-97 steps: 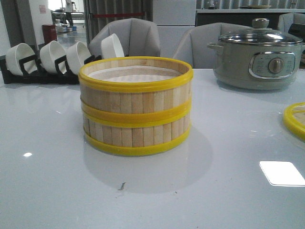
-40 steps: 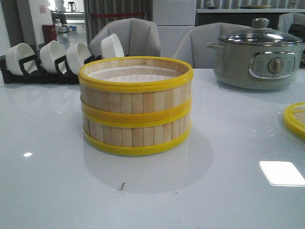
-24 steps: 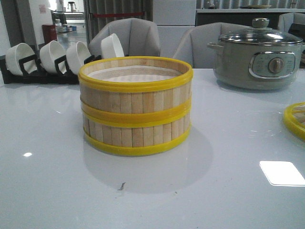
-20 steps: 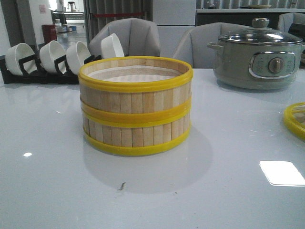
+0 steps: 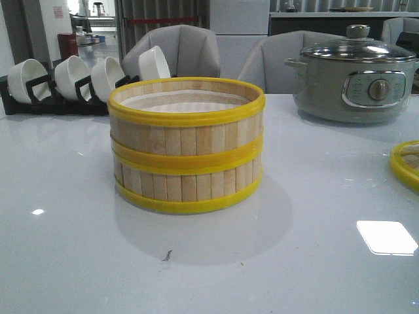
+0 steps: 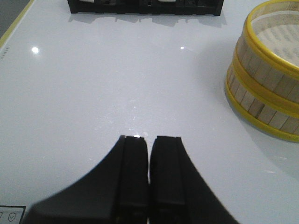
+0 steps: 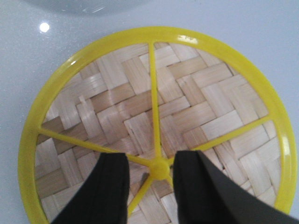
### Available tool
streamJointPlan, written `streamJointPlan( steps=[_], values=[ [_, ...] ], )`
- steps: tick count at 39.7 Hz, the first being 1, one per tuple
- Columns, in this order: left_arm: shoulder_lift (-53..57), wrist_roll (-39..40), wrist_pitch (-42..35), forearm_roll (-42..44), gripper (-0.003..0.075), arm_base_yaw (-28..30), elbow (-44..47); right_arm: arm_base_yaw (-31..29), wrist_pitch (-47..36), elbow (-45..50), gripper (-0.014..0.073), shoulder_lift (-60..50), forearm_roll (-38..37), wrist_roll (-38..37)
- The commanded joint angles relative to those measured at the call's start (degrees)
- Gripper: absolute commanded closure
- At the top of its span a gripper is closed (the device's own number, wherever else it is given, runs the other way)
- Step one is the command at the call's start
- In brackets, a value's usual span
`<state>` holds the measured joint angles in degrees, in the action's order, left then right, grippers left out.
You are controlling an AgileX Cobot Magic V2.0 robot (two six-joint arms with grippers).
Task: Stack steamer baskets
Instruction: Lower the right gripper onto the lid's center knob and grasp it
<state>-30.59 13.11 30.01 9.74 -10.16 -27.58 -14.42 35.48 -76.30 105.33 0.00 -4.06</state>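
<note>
Baskets, two of them, stand stacked one on the other near the middle of the white table, the top one open. The woven lid lies flat by the table's right edge, only part of its yellow rim and woven top showing in the front view. The right gripper hangs over the lid, its jaws spread to either side of the small yellow knob at the centre, not gripping it. The left gripper rests low over bare table beside the stack, jaws pressed together with nothing between them. A grey-green pot stands at the far right; white bowls sit in a black rack at the far left.
</note>
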Motion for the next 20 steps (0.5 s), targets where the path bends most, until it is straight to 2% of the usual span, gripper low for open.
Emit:
streamJointPlan(
  steps=[1,20],
  values=[
    [-0.13,0.48,-4.76,0.37,0.0637,0.11,-1.55,-0.45,-1.66,-1.99,0.0242,-2.58,0.00,0.05],
    [-0.13,0.48,-4.76,0.37,0.0637,0.11,-1.55,-0.45,-0.80,-1.99,0.0242,-0.59,0.00,0.05]
  ],
)
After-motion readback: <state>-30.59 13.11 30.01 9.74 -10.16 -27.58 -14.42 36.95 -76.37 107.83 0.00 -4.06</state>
